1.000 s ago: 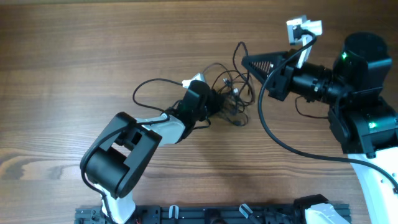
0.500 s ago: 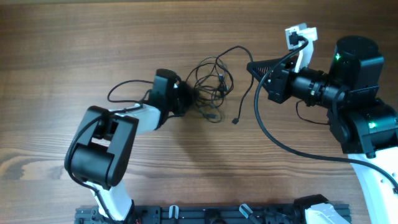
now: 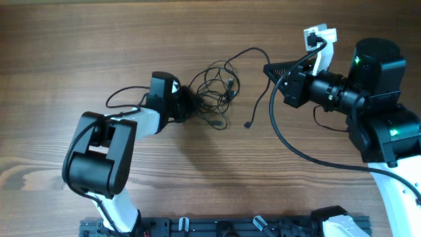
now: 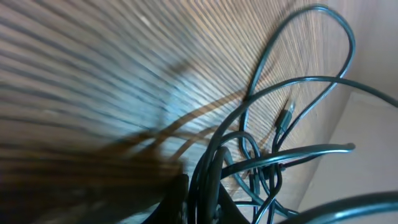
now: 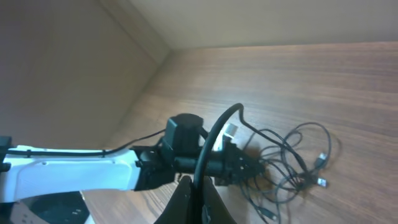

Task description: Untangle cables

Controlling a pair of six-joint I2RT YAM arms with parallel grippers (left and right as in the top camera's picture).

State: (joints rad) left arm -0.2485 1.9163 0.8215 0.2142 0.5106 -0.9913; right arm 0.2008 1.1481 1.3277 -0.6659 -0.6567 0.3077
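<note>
The tangled bundle of thin black cables point(image 3: 216, 89) lies on the wooden table point(image 3: 79, 46). My left gripper point(image 3: 190, 103) lies low at the bundle's left edge, shut on several of its strands. In the left wrist view the jaws point(image 4: 200, 198) pinch those strands, and loops point(image 4: 292, 93) fan out beyond. My right gripper point(image 3: 268, 68) is shut on one cable point(image 3: 261, 97), which arcs back to the bundle and hangs down to a plug end point(image 3: 248, 125). The right wrist view shows that cable point(image 5: 217, 127) rising from the shut jaws point(image 5: 194, 188), with the bundle point(image 5: 292, 163) beyond.
The left arm point(image 3: 99, 155) reaches up from the front left. The right arm point(image 3: 378, 99) fills the right side, its thick wire point(image 3: 296, 148) looping over the table. A loose thin loop point(image 3: 122, 94) trails left of the left gripper.
My left gripper has dragged the bundle to the left across the table, stretching the cable held by the right gripper. The right gripper shifted slightly right, then held still.
</note>
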